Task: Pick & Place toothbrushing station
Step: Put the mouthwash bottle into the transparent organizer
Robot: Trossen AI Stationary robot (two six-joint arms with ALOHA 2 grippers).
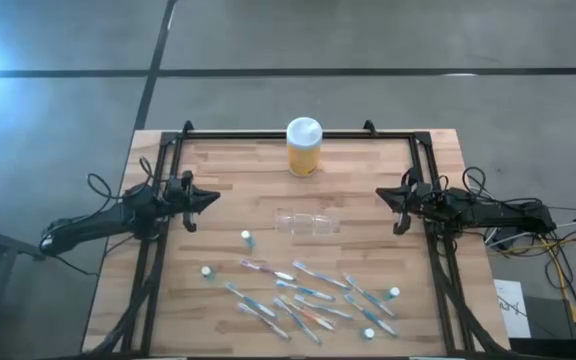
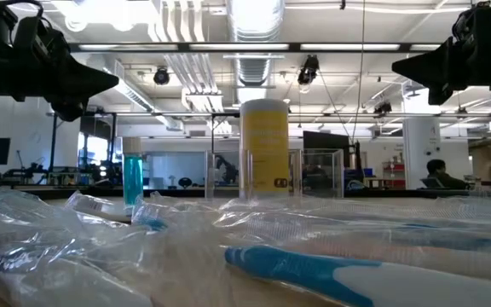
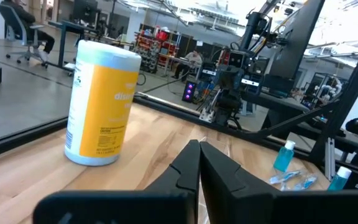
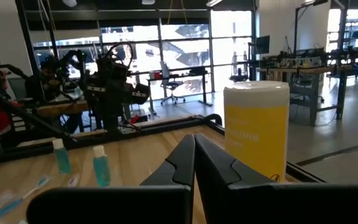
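Small clear plastic cup holder (image 1: 307, 223) lying mid-table, nothing visible inside; thin blue/pink/white toothbrushes (image 1: 303, 295) scattered nearby. Tall yellow white-lidded jar (image 1: 304, 147) upright at back. Left gripper (image 1: 209, 198) & right gripper (image 1: 383, 195) both closed, holding nothing.

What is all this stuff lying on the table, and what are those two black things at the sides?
Yellow jar: one, white lid, upright at the table's far edge, middle.
Clear holders: seemingly two, see-through, side by side mid-table.
Toothbrushes: about a dozen, blue, pink and white, scattered along the near edge.
Small tubes: about four, blue-green with white caps, around the toothbrushes.
Left hand: one, black, shut, at the left side, holding nothing.
Right hand: one, black, shut, at the right side, holding nothing.
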